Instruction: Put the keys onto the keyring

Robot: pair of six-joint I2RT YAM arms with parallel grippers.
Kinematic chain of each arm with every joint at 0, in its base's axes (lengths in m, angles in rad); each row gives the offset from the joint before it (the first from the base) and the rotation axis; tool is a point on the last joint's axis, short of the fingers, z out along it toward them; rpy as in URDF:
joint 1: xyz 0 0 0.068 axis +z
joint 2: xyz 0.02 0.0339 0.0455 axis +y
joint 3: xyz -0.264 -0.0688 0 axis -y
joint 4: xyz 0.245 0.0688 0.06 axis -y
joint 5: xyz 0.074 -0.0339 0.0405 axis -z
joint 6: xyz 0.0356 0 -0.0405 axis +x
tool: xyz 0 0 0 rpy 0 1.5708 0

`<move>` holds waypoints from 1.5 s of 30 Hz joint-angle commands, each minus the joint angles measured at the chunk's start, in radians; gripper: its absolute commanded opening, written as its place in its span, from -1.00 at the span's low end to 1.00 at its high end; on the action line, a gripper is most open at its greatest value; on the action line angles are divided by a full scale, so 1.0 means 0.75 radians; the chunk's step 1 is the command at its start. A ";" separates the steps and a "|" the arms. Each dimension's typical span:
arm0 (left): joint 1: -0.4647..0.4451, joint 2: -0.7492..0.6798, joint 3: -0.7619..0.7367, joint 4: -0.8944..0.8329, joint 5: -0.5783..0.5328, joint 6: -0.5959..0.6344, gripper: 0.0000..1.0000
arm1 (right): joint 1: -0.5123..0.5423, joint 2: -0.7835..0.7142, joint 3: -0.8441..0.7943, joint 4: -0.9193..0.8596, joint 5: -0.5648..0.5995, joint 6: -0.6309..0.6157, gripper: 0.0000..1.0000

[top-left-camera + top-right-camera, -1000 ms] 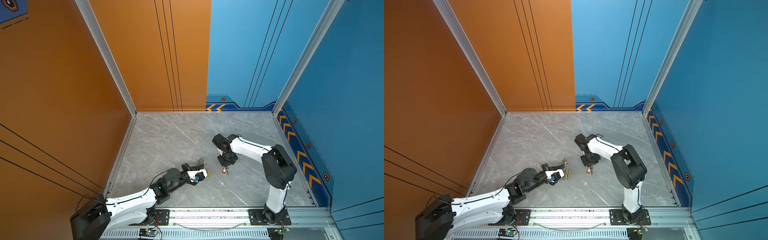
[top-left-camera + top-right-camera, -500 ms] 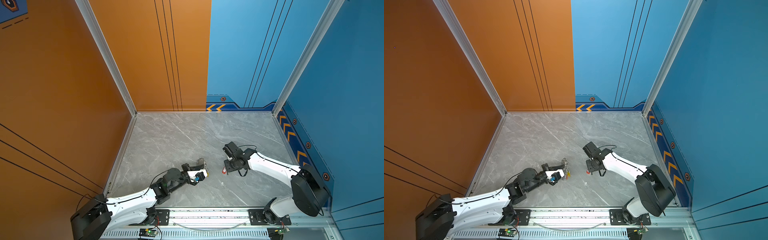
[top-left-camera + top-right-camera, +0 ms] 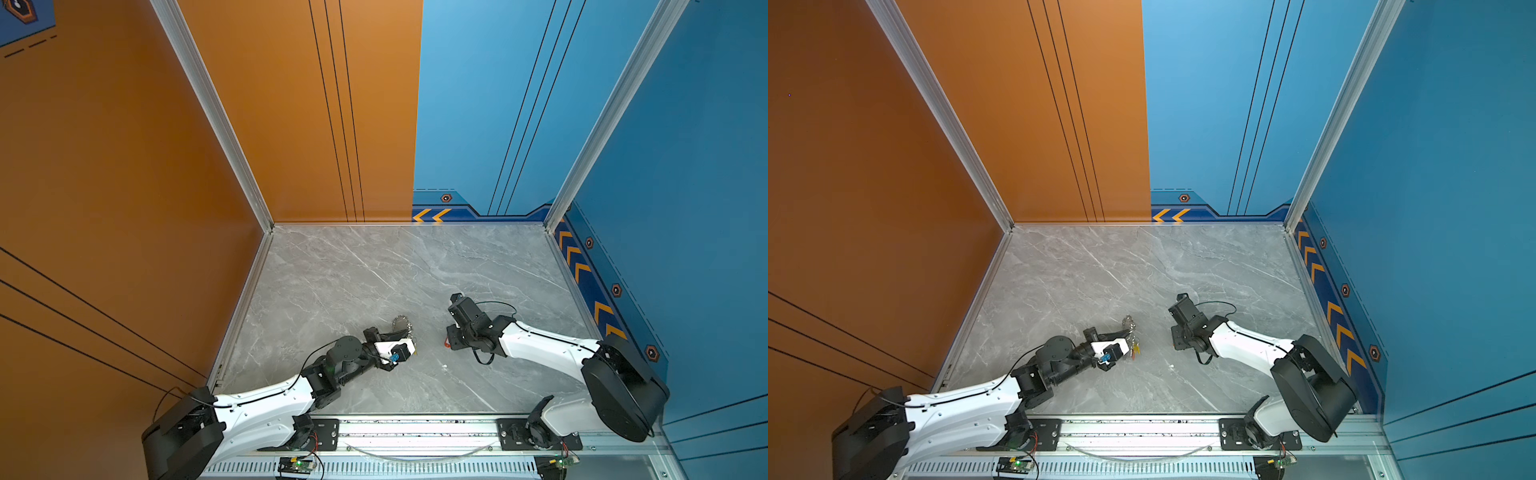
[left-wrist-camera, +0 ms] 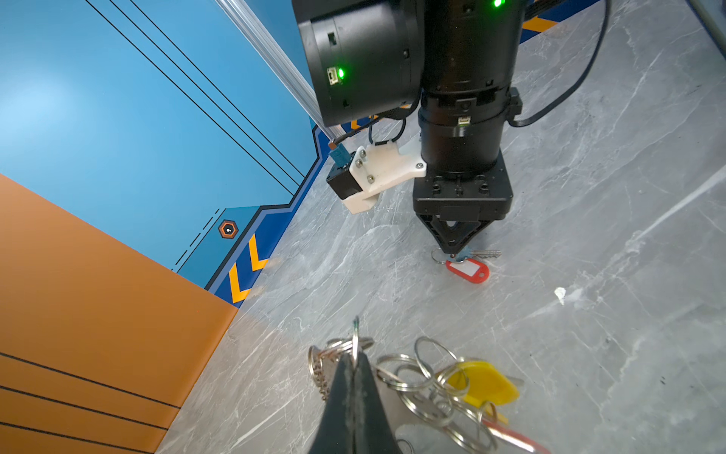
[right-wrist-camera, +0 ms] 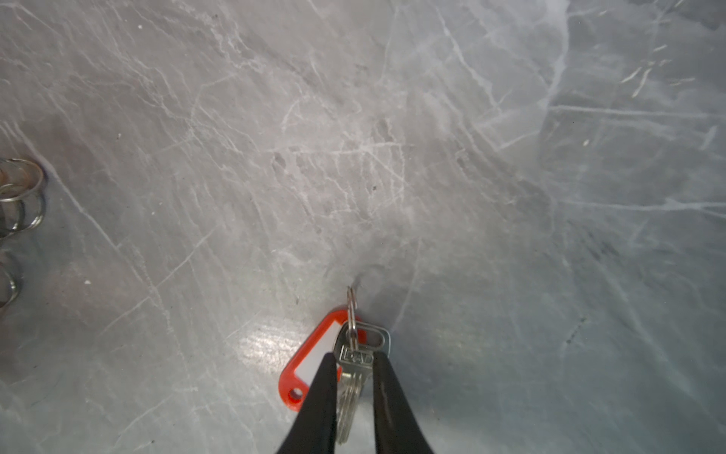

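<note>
Between the right gripper's [image 5: 353, 355] jaws, a silvery key [image 5: 351, 387], head toward the tips, blade running back between the fingers [image 5: 322, 393]. Jaws narrow, one finger close against each edge of the key; pressing or merely flanking, cannot tell. Just past the tips, a small split ring [image 5: 351, 304] standing on edge, threaded through the key's head. Just outside one finger, a red tag [image 5: 304, 369] with a white label, flat on the grey marble table [image 5: 393, 157], one end up against that ring.

Well apart from those jaws, facing them across bare marble, the left gripper [image 4: 355, 359], jaws pressed together on a keyring [image 4: 355, 338], held upright with its rim poking out beyond the tips. Just beside these jaws, a chain of plain silver rings [image 4: 432, 387] hanging, reaching round to more rings on the far side of the pinched one. Tangled in the chain, a yellow-headed key [image 4: 487, 383], near the tips but outside the grip. Further back along the jaws, a red piece [image 4: 510, 436], cut off by the frame edge, kind unclear. Seen in both top views, both grippers over the table's near half, the right low, the left raised.
</note>
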 commanded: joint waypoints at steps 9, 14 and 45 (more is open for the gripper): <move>0.008 0.003 0.003 0.060 -0.014 -0.022 -1.00 | 0.007 0.103 0.035 0.055 0.058 -0.017 -0.85; 0.008 0.004 0.004 0.058 -0.015 -0.024 -1.00 | 0.007 0.102 0.094 -0.049 0.075 -0.067 -1.00; 0.008 -0.013 -0.003 0.058 -0.019 -0.026 -1.00 | -0.015 0.422 0.580 -0.811 -0.141 -0.299 -0.76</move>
